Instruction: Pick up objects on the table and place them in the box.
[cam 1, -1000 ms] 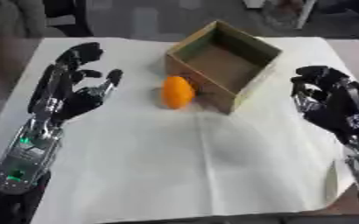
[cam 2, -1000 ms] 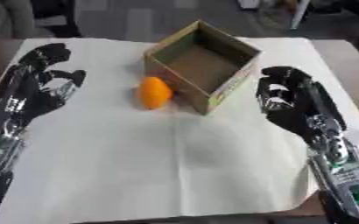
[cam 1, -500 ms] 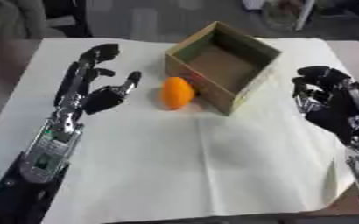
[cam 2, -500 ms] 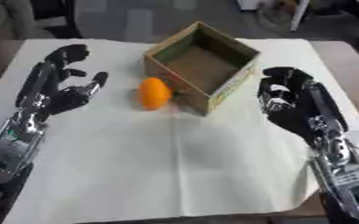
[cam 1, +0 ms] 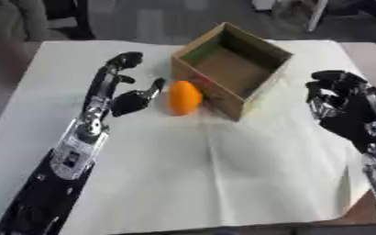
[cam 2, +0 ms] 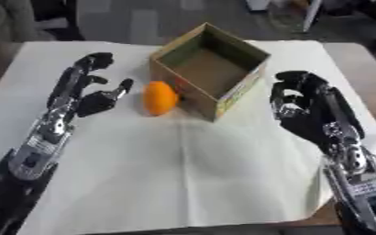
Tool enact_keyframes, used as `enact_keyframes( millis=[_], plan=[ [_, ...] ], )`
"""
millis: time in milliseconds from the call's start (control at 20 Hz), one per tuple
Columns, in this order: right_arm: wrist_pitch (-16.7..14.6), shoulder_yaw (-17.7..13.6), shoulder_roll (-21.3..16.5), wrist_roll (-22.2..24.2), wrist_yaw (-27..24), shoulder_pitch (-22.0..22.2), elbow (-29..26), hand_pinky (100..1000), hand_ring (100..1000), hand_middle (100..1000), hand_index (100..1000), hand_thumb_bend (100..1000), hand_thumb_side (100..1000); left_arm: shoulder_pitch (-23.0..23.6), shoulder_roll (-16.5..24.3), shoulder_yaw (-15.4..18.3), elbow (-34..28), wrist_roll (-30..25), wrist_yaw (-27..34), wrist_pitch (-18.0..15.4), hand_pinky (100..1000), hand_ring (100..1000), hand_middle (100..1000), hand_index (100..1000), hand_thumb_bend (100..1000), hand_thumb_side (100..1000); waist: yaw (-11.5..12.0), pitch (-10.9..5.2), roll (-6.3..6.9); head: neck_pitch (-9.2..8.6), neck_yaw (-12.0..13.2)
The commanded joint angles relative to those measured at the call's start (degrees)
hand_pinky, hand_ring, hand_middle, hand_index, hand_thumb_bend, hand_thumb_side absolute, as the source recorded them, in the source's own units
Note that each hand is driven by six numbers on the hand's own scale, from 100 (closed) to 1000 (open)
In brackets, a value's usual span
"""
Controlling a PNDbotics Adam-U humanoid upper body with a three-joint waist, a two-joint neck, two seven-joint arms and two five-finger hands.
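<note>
Left robot hand is spread open just at nine o'clock of the orange, thumb towards it, apparently set to grasp. The orange lies on the table against the box. At three o'clock, right robot hand waits idle, fingers curled, empty.

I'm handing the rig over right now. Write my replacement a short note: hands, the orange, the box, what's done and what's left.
Left hand: open, just left of the orange, thumb pointing at it, not touching.
Right hand: fingers loosely curled, holding nothing, right of the box.
The orange lies on the white cloth, against the box's near-left wall.
The box is open on top; its inside looks empty.
Done: nothing placed yet.
Left: close the left hand on the orange, lift it over the wall, release it in the box.
</note>
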Motion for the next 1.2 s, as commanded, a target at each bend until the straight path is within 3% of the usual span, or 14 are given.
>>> enact_keyframes(
  millis=[50,800,1200],
  plan=[
    [-0.06,-0.15,-0.59,0.18,-0.45,-0.76,-1.07,619,762,533,711,100,100,-2.5,-0.56,-0.42,2.49,0.14,-2.41,-0.69,709,863,749,839,453,219,-0.23,-0.91,-0.08,0.1,0.33],
    [-0.05,0.1,-0.39,0.47,-0.46,-0.72,-0.92,619,762,531,711,100,100,-7.81,-2.72,-2.19,13.54,-3.1,-9.56,-1.37,721,862,749,843,493,237,-1.51,-1.06,0.07,0.09,0.73],
    [-0.05,0.29,-0.28,0.7,-0.45,-0.73,-0.81,619,762,531,711,100,100,-10.04,-3.48,-2.77,16.88,-0.32,-13.87,-2.02,732,861,755,843,504,198,-2.33,-1.04,0.23,-0.11,1.06]
  ],
)
